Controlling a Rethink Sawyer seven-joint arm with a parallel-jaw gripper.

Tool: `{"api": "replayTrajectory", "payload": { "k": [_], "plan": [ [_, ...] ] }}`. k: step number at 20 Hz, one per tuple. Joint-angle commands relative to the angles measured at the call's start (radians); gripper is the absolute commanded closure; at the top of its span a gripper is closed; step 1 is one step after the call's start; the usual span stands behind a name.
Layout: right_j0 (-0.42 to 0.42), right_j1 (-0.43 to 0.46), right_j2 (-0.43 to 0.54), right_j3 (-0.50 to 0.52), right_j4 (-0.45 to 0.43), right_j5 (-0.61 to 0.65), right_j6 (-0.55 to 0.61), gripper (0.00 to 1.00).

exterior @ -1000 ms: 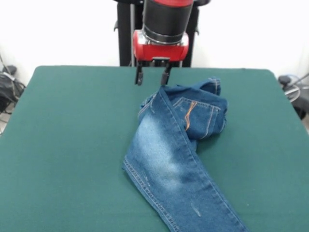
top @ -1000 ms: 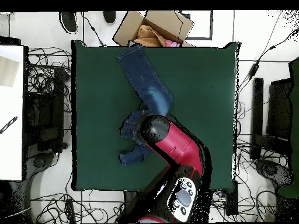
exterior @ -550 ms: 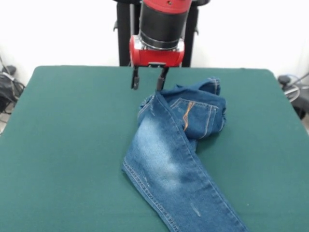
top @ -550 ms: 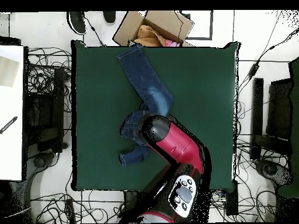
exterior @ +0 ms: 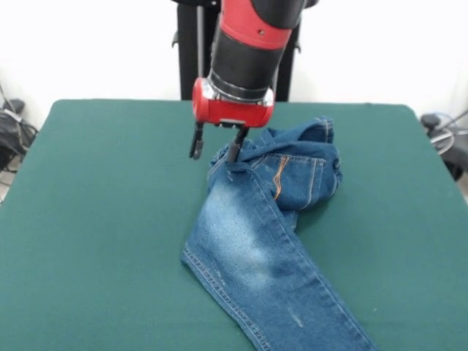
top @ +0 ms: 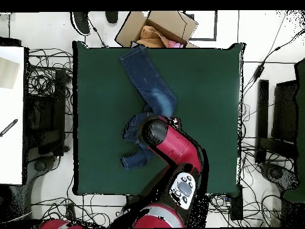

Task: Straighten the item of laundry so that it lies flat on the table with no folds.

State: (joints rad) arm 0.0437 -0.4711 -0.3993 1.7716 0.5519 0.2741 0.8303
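Note:
The item of laundry (exterior: 252, 234) is a pair of blue jeans lying crumpled on the green table (exterior: 95, 219). One faded leg runs toward the near edge, and the waist and pocket part is bunched at the back right. My gripper (exterior: 215, 146) hangs open just above the cloth. Its right fingertip (exterior: 233, 151) is at the folded upper edge of the jeans, and its left one is over bare table. In the overhead view the arm covers the middle of the jeans (top: 146, 80). One leg stretches to the table's (top: 202, 83) top edge and a folded piece pokes out lower left.
A cardboard box (top: 158, 27) holding other cloth sits just beyond the table's top edge in the overhead view. Cables lie on the floor all around. A white desk (top: 11, 113) stands to the left. Dark gear (exterior: 11, 131) sits off the table's left side in the front view.
The gripper has come down and forward, from behind the jeans to their folded upper edge. The bunched waist part has shifted slightly.

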Motion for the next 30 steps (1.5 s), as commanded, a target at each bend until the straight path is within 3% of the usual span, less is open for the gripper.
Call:
{"api": "replayTrajectory", "payload": {
  "k": [1, 15, 23, 30],
  "plan": [
    [-0.014, 0.043, 0.142, 0.022, 0.000, -0.042, 0.292, 0.00],
    [0.071, 0.039, 0.089, 0.012, 0.040, 0.033, 0.376, 0.00],
    [0.110, 0.040, 0.096, 0.031, 0.057, 0.016, 0.441, 0.00],
    [-0.006, 0.067, 0.185, 0.048, 0.008, -0.067, 0.385, 0.00]
  ]
}}
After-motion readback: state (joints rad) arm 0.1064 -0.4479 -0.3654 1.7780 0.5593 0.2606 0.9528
